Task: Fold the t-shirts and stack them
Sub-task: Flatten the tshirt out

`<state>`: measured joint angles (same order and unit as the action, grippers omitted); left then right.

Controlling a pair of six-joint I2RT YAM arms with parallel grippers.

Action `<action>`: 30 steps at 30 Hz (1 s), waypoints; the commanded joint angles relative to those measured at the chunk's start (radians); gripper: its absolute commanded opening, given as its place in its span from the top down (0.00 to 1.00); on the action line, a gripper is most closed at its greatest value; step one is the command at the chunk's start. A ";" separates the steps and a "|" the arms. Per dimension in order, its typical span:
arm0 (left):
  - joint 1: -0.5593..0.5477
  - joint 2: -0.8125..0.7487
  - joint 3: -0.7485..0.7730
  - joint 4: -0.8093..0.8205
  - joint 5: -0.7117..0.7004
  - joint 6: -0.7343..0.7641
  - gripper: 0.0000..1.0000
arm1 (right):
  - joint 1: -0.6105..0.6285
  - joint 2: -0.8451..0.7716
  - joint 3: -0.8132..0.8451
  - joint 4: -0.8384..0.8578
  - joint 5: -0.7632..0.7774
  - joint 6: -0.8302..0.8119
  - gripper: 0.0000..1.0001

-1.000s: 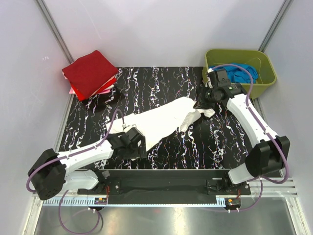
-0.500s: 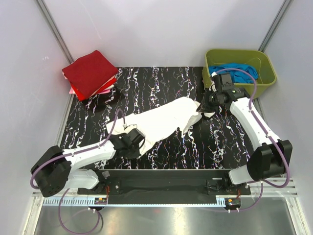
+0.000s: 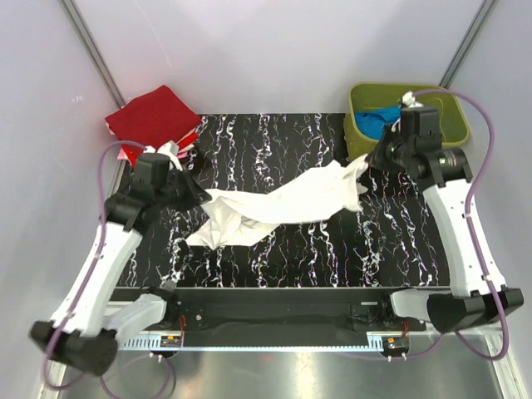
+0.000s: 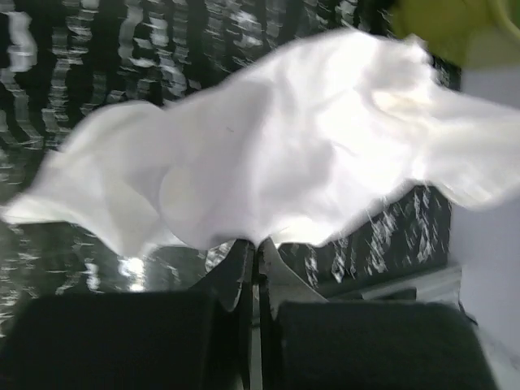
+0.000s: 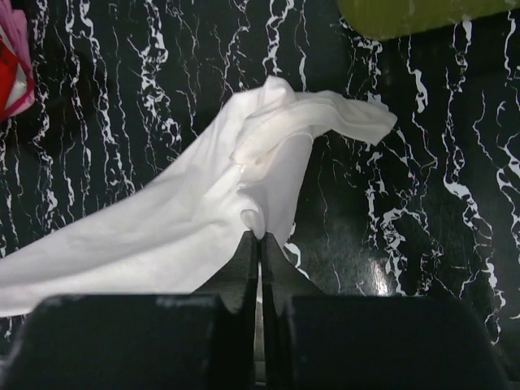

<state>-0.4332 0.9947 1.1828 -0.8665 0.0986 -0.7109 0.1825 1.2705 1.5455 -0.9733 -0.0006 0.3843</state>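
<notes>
A white t-shirt (image 3: 283,202) hangs stretched between both grippers above the black marbled table (image 3: 274,141), its lower folds drooping at the left. My left gripper (image 3: 203,197) is shut on its left end; in the left wrist view the gripper (image 4: 258,242) pinches the cloth (image 4: 284,146) at the fingertips. My right gripper (image 3: 366,160) is shut on the right end, and the right wrist view shows it (image 5: 260,236) nipping a small fold of the shirt (image 5: 187,219). Folded red t-shirts over a pink one (image 3: 152,122) are stacked at the far left corner.
A green bin (image 3: 449,125) holding blue cloth (image 3: 384,114) stands at the far right corner, close behind the right wrist. Grey walls enclose the table on three sides. The stack's pink edge (image 5: 11,65) shows in the right wrist view.
The left gripper closed on the shirt's left end and rose toward the far left. The right gripper lifted toward the bin, and the shirt now hangs stretched between them.
</notes>
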 commanded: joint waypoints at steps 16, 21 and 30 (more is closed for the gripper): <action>0.360 0.052 -0.376 0.027 0.236 0.200 0.01 | -0.017 0.147 -0.019 0.039 -0.087 -0.012 1.00; 0.360 0.074 -0.397 0.124 0.211 0.153 0.19 | -0.017 0.148 -0.044 0.056 -0.110 -0.007 1.00; 0.360 0.219 -0.379 0.274 0.125 0.125 0.35 | -0.017 0.155 -0.024 0.044 -0.128 -0.015 1.00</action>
<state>-0.0734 1.1866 0.7845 -0.6868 0.2741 -0.5762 0.1699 1.4502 1.4975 -0.9600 -0.1001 0.3779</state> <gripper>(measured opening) 0.652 0.014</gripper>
